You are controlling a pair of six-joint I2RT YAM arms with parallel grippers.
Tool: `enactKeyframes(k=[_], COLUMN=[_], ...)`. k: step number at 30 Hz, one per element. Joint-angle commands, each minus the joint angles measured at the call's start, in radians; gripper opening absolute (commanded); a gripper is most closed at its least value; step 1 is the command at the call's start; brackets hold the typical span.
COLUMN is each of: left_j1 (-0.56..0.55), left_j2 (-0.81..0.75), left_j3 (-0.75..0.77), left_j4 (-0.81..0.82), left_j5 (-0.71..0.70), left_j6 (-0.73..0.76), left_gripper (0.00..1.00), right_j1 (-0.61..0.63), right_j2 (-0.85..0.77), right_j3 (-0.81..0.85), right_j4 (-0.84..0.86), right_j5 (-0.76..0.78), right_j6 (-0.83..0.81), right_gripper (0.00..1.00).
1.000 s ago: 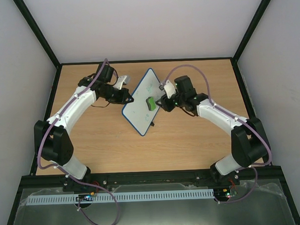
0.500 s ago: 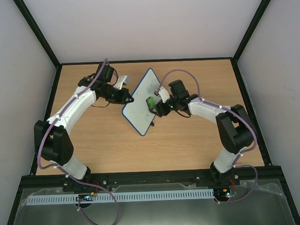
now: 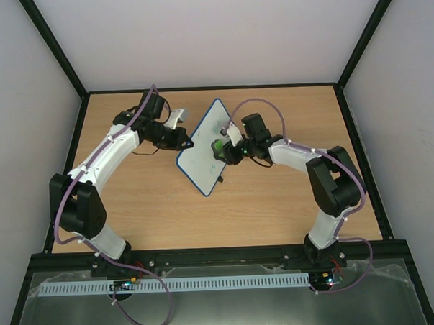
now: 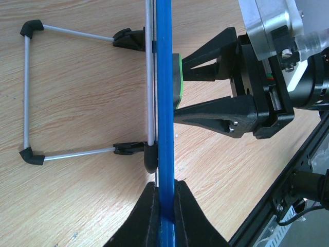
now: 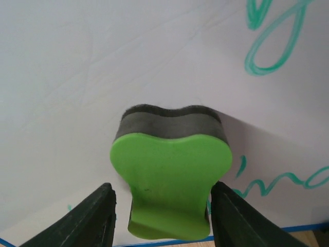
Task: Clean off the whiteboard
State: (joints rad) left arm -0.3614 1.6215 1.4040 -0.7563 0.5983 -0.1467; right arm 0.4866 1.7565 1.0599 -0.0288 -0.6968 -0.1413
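The whiteboard stands tilted on its wire stand mid-tabletop, between the two arms. The left end effector is clamped on the board's blue frame edge. The right end effector faces the board's written side, its half-spread fingers straddling a green eraser that lies against the white surface below green handwriting. I cannot tell whether they squeeze it.

The left arm and right arm reach forward, elbows bowed outward. The left gripper pinches the whiteboard edge. The right gripper holds its fingers apart, and whether they grip anything is unclear.
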Motion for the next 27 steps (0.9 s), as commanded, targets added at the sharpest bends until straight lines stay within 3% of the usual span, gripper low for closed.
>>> enactKeyframes(k=[1, 10, 20, 27], left_j1=[-0.033, -0.033, -0.033, -0.033], left_j2=[0.057, 0.057, 0.054, 0.038], left_j3=[-0.016, -0.018, -0.02, -0.041], left_j4=[-0.069, -0.069, -0.067, -0.067], left_j5=[0.042, 0.04, 0.037, 0.032], left_j6=[-0.001, 0.0, 0.003, 0.001], left_gripper=[0.03, 0.03, 0.03, 0.03], right_j1=[0.0, -0.002, -0.019, -0.022], right_j2=[0.003, -0.031, -0.131, -0.171], right_j3=[0.021, 0.007, -0.041, -0.027], right_j4=[0.043, 0.055, 0.002, 0.019], right_j5=[-0.045, -0.047, -0.027, 0.042], right_j6=[0.002, 0.013, 0.003, -0.122], right_gripper=[0.46, 0.25, 0.17, 0.06])
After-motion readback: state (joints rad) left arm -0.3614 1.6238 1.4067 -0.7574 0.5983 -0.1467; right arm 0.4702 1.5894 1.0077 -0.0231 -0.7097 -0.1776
